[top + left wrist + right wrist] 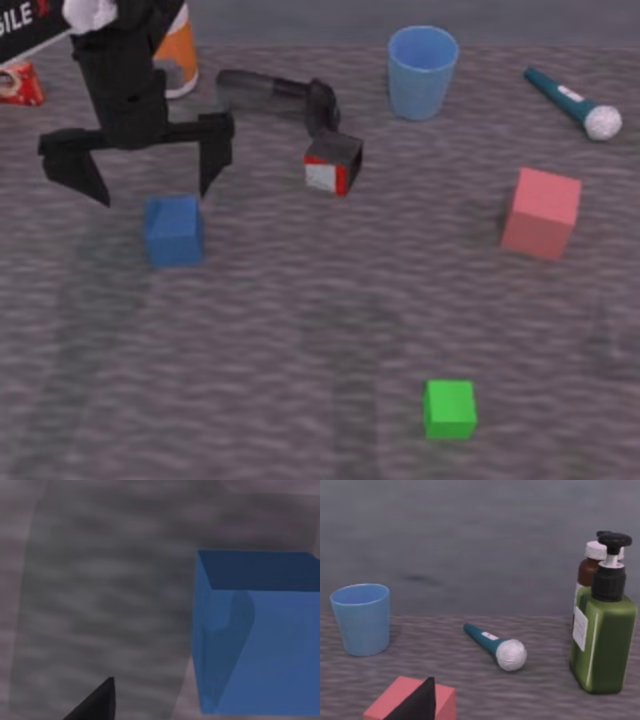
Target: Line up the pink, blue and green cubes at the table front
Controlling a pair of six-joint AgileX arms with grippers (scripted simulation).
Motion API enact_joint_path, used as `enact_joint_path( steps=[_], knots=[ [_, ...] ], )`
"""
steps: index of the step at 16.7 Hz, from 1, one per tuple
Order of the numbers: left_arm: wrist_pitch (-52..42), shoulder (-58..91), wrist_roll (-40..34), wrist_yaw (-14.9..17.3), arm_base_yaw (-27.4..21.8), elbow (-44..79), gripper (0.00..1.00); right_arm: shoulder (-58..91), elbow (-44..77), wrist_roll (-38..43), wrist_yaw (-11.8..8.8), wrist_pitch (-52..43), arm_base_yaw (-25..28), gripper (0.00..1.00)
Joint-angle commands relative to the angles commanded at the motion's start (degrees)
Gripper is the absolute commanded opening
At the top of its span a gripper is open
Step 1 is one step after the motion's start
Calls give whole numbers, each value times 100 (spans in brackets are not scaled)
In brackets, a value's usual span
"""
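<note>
The blue cube [173,230] lies on the table's left half, and it fills much of the left wrist view [260,640]. My left gripper [155,190] hangs open just behind and above it, its fingers spread wider than the cube and holding nothing. One dark fingertip [100,705] shows beside the cube. The pink cube [541,213] stands at the right, and the green cube [449,409] sits near the front, right of centre. My right arm is outside the top view. Its wrist view shows one fingertip [422,702] over the pink cube [385,705], set far to one side, so it is open.
A small red, white and black box [333,163] sits mid-table beside a dark object [275,98]. At the back are a blue cup [422,72], a teal microphone [575,102] and an orange can [178,55]. A green pump bottle [602,640] and a brown bottle [587,570] stand farther right.
</note>
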Motion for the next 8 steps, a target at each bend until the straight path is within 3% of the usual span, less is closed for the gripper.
enact_joint_path(
  steps=[8],
  knots=[
    [1566, 517, 1, 5, -15, -1032, 100, 0, 0, 0, 0, 0, 0, 100]
  ],
)
